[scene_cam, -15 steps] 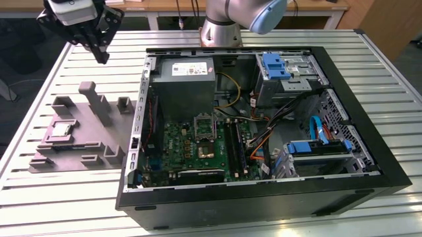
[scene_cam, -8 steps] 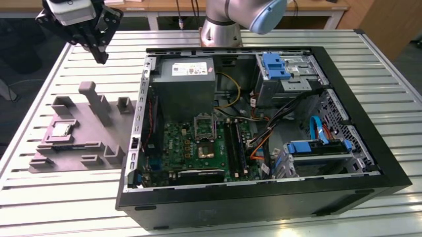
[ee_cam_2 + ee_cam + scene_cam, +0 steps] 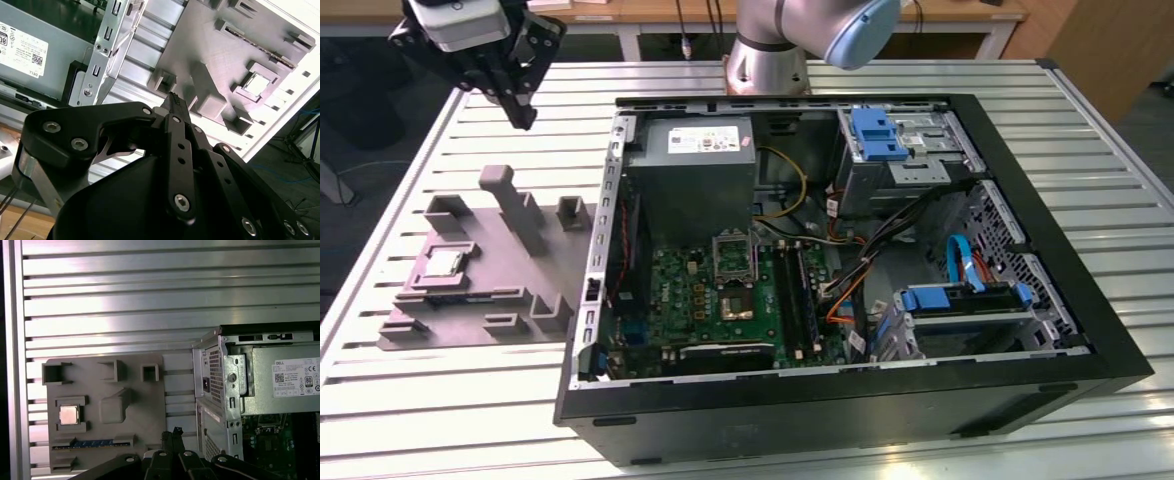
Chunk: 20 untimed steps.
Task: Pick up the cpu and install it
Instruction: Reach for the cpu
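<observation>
- The cpu (image 3: 447, 262) lay flat in a square recess of the grey fixture tray (image 3: 500, 285), metal top up. Judged: the recess keeps it square and at a known spot for a top-down pick.
- The tray sat on the slatted table (image 3: 454, 400), just beside the open computer case (image 3: 854, 405), at the exterior view's left. That makes for a short carry to the board.
- The socket (image 3: 734, 258) was on the motherboard (image 3: 694, 300) inside the case. Its frame looked lifted.
- The gripper (image 3: 524, 118) hung high over the table by the tray's far end, fingers pointing down, well apart from the cpu.
- Jaws: drawn together to a single tip, no gap seen in the exterior view or the second wrist view, and nothing between them. They touched nothing.
- Task's thing untouched in its recess. Pick not yet made.
</observation>
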Each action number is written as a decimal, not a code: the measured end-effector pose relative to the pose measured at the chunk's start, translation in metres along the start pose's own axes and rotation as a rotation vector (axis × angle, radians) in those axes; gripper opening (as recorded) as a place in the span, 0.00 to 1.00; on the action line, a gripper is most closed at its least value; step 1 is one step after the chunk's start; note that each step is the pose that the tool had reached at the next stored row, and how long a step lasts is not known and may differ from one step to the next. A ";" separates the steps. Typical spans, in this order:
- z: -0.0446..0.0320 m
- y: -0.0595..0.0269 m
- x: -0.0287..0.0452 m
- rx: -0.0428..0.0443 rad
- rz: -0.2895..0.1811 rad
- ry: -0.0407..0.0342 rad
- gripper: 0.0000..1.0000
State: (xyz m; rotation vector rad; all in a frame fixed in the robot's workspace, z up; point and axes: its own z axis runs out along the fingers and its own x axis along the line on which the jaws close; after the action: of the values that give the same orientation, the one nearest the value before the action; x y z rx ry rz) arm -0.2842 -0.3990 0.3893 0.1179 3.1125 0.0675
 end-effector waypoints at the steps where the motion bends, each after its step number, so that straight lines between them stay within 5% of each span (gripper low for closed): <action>1: 0.0000 0.0000 0.0003 -0.0001 0.000 -0.0001 0.11; 20: -0.0001 -0.0006 0.0078 0.0000 0.000 0.0000 0.11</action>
State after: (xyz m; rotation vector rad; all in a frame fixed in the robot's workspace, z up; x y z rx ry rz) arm -0.2920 -0.3989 0.3892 0.1180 3.1125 0.0676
